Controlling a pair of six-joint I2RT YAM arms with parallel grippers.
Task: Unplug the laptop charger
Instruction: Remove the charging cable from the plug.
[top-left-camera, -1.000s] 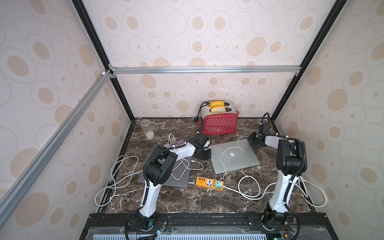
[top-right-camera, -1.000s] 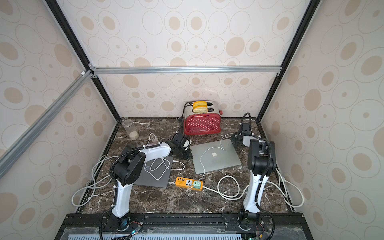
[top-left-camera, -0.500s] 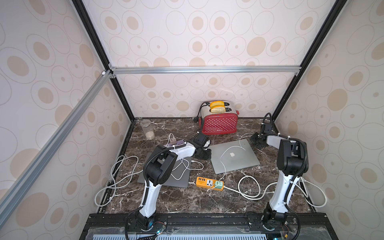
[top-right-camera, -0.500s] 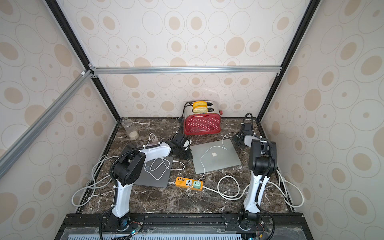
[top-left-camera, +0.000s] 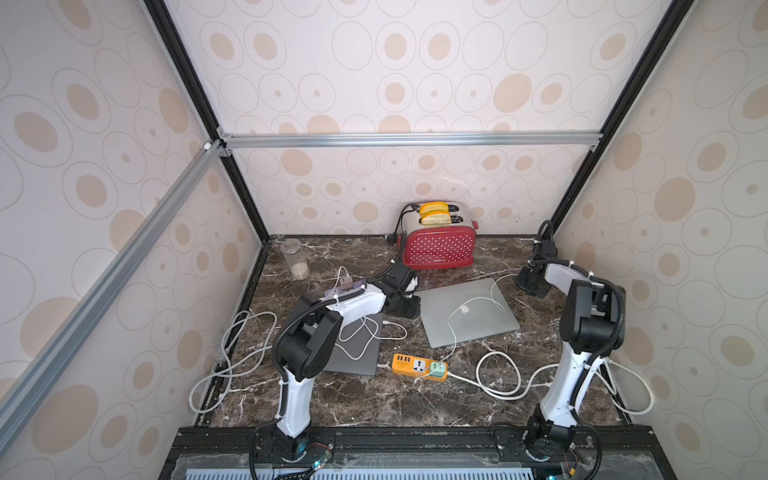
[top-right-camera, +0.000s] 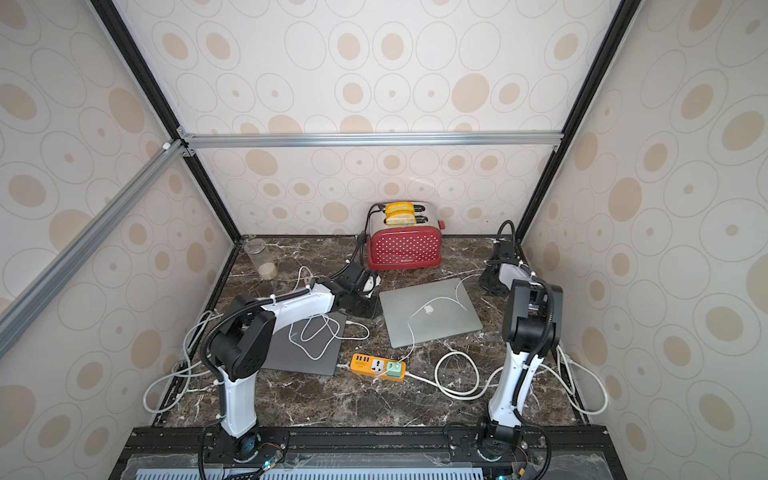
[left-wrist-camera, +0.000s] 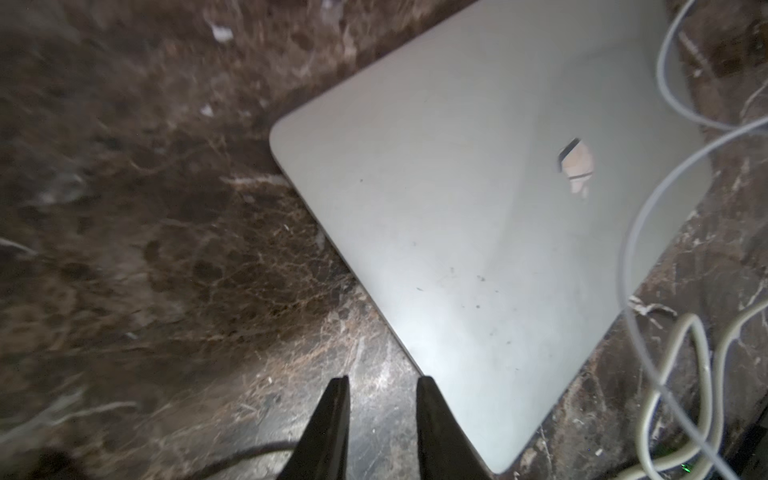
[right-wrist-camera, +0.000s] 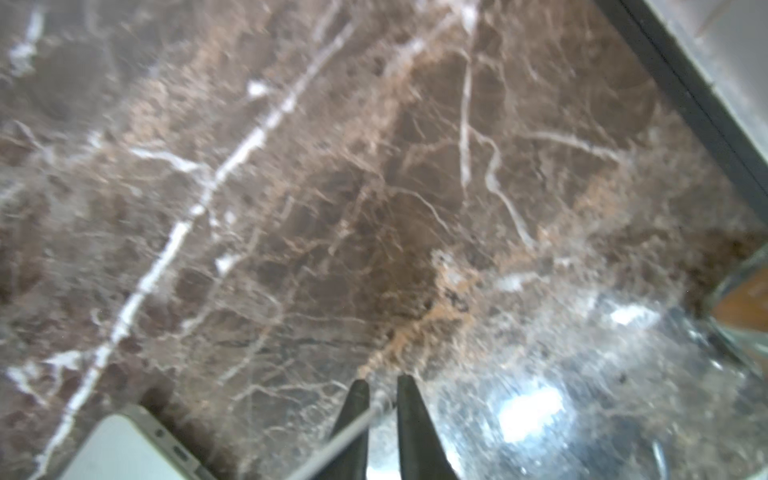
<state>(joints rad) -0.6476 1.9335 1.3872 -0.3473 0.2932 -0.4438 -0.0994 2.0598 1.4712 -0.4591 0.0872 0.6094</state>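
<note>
Your charger cable (left-wrist-camera: 628, 257) is thin and white, looping across the smooth silver laptop (top-left-camera: 440, 307), its pale green plug (top-left-camera: 437, 368) seated in the orange power strip (top-left-camera: 409, 365) at the laptop's 6 o'clock. Over veined brown marble (top-left-camera: 374, 399), your right arm (top-left-camera: 582, 320) reaches to 2 o'clock, right claw (right-wrist-camera: 382, 388) tipped down, barely parted, cable's end gripped between the fingertips. At 9 o'clock, the left claw (left-wrist-camera: 382, 384) stands wider, empty.

So the dark marble tabletop (top-left-camera: 353, 399) has a closed silver laptop (top-left-camera: 486, 324) flat in the middle, a red toaster (top-left-camera: 440, 247) just behind it and an orange power strip (top-left-camera: 417, 366) just in front. Left of the silver laptop there's a dark grey laptop (top-left-camera: 357, 361). A clear jar (top-left-camera: 296, 261) sits well off to the back-left, and a white cable (top-left-camera: 476, 370) loops on the marble by the front-right corner.
</note>
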